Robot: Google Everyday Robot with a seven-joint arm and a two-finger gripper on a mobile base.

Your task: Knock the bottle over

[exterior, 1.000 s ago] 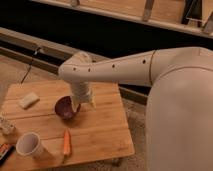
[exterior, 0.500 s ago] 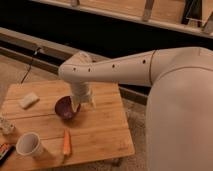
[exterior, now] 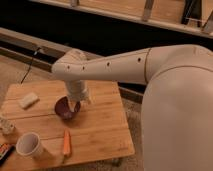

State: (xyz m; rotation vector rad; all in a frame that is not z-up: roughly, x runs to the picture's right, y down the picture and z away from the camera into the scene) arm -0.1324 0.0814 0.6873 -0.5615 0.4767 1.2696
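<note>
Six things lie on the wooden tabletop (exterior: 100, 125), and we name each place from the purple bowl (exterior: 64, 108). Far to the left of the bowl, right at the tabletop's left edge, we see the small pale bottle (exterior: 6, 125). It stands upright, well apart from the bowl. Below the bottle, at the front left corner, a dark flat thing (exterior: 4, 152) pokes into view, and we cannot tell what it is. Left of the bowl and a bit further back lies a pale block (exterior: 28, 100). Left of the bowl and nearer the front stands a white cup (exterior: 29, 145). The bowl itself sits near the middle of the tabletop. Just in front of the bowl lies an orange carrot (exterior: 66, 142). The hand (exterior: 75, 104) hangs over the bowl's right side, pointing down. The hand is partly open. The big white arm (exterior: 115, 67) reaches in from the right of the bowl.
</note>
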